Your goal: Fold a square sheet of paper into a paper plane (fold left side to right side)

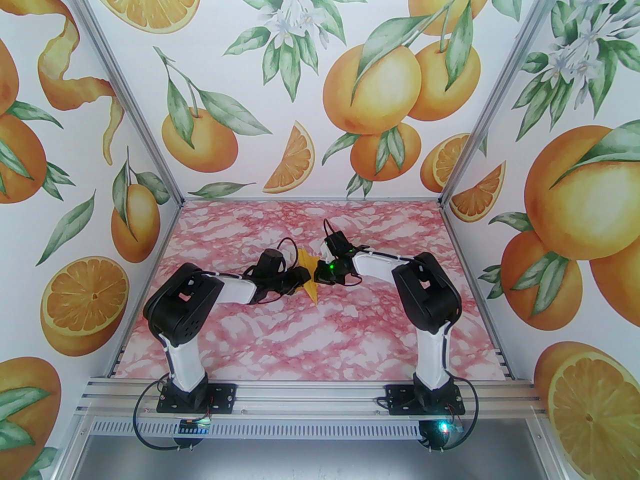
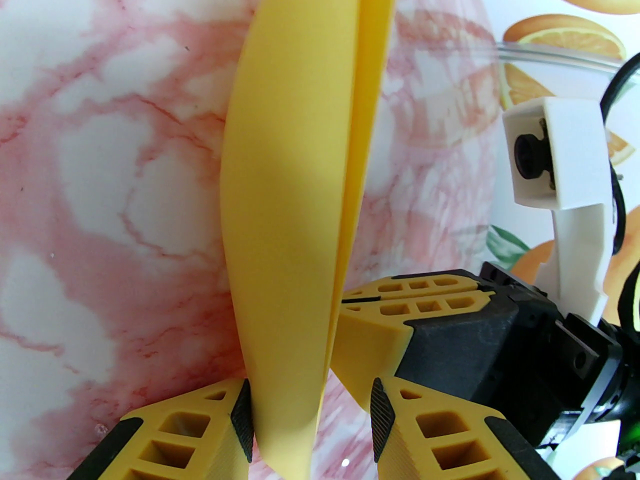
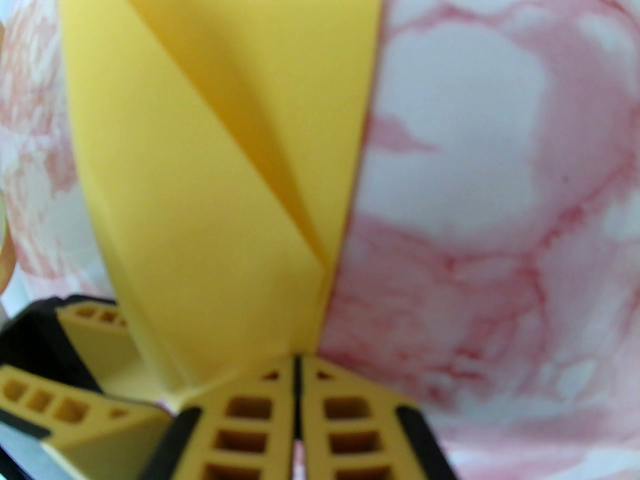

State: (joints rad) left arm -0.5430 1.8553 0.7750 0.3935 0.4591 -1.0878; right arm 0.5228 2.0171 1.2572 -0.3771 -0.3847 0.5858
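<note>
In the top view, the left gripper [image 1: 303, 279] reaches in from 9 o'clock towards the middle of the pink-marbled worktop [image 1: 300, 338]. Its jaws stand partly open. In the left wrist view the sheet of paper [image 2: 290, 193], plain yellow and folded over on itself, runs up between them towards 12 o'clock. The rounded fold rests against the black pad [image 2: 243, 418] at 7 o'clock. A clear gap separates it from the other pad [image 2: 378, 413] at 5 o'clock, so the sheet is between the jaws but not clamped.

From above, the sheet lies between the two grippers, with a yellow corner poking out at 6 o'clock below them. The open edge of its folded-over layer runs diagonally, seen in the right wrist view.

The right gripper [image 3: 297, 368] comes in from 3 o'clock with its jaws closed flat together. Its tips meet the sheet's near edge, and the paper rises from them towards 11 o'clock. I cannot tell whether that edge is pinched between them.
</note>
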